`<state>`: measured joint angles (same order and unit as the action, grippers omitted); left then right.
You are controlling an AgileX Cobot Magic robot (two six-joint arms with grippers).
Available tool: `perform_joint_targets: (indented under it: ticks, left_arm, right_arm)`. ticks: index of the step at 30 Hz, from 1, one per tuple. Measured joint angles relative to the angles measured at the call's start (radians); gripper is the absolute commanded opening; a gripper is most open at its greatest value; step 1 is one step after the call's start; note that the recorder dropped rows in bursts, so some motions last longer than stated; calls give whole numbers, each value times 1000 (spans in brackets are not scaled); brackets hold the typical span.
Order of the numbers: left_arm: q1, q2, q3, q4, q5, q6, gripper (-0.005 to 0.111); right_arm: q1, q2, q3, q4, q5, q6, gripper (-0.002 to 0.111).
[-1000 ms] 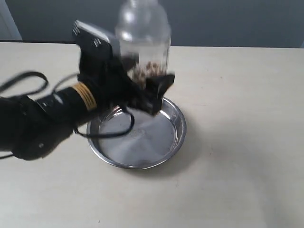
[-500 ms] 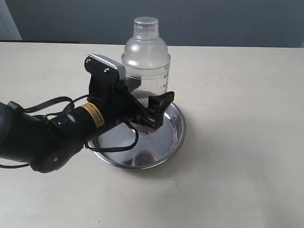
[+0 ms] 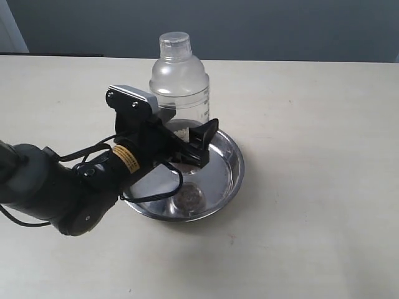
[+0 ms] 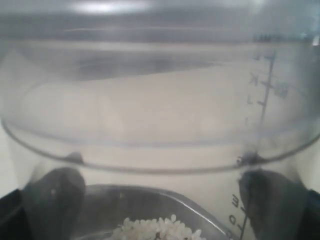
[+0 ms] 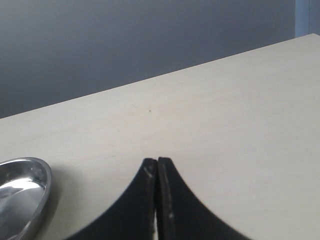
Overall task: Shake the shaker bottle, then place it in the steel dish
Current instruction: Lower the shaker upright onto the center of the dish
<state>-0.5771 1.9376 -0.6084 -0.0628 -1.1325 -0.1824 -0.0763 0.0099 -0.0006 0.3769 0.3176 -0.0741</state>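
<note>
With the left gripper (image 3: pixel 181 136) clamped on the lower wall of the upright shaker bottle (image 3: pixel 179 81), over the middle of the steel dish (image 3: pixel 234 171), treat it as light, stiff, slick plastic; hold the straight body, not the dome.

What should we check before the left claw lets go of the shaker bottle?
1. Grip: left claw shut on shaker bottle: ok.
2. Bottle upright, lid and cap on: ok.
3. Bottle over steel dish: ok.
4. Bottle base resting on the dish floor: cannot tell, the claw hides it.
5. Other arm: right claw shut, apart from the dish: ok.
</note>
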Motion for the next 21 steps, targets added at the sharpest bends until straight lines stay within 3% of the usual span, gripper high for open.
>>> perform_joint_targets:
  ticks: [21]
  left_arm:
    - [0,136,-2,-33,-62,57,0]
  right_arm:
    - [0,0,0,0,0,0,-1]
